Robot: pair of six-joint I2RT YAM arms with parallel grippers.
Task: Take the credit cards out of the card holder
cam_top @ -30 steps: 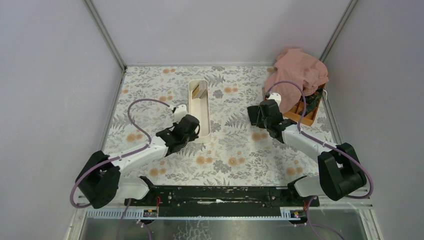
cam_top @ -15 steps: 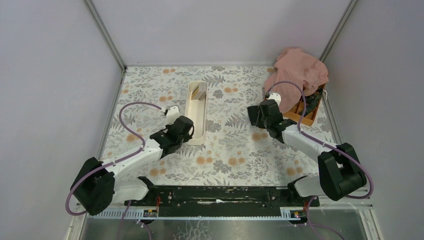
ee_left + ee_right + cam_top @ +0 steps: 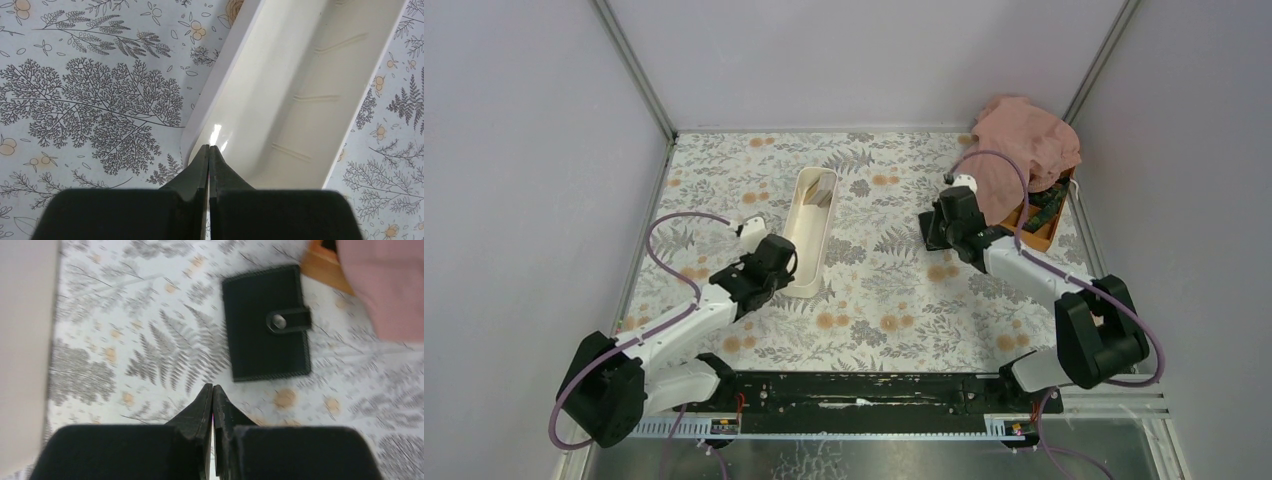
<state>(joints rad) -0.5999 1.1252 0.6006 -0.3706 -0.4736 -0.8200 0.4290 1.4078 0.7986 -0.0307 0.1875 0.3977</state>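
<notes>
The card holder [image 3: 267, 322] is a small black wallet lying flat on the floral table, folded, with its snap strap fastened. My right gripper [image 3: 212, 388] is shut and empty, hovering just short of the holder's near left corner. In the top view the right gripper [image 3: 934, 232] covers it. At the far end of the white tray [image 3: 801, 268] lie tan flat pieces that look like credit cards [image 3: 822, 190]. My left gripper [image 3: 209, 148] is shut, its tips against the tray's [image 3: 280, 100] near left inner wall. The left gripper [image 3: 780, 264] sits at the tray's near end.
A pink cloth [image 3: 1021, 140] is heaped at the back right, draped over an orange compartment box [image 3: 1041, 226]. Both show at the top right of the right wrist view, the cloth [image 3: 387, 285] and the box corner [image 3: 320, 255]. Grey walls enclose the table.
My left arm has drawn back toward the near left, and the tray's near end has swung left with it. The right gripper has lifted and shifted slightly toward the far side.
</notes>
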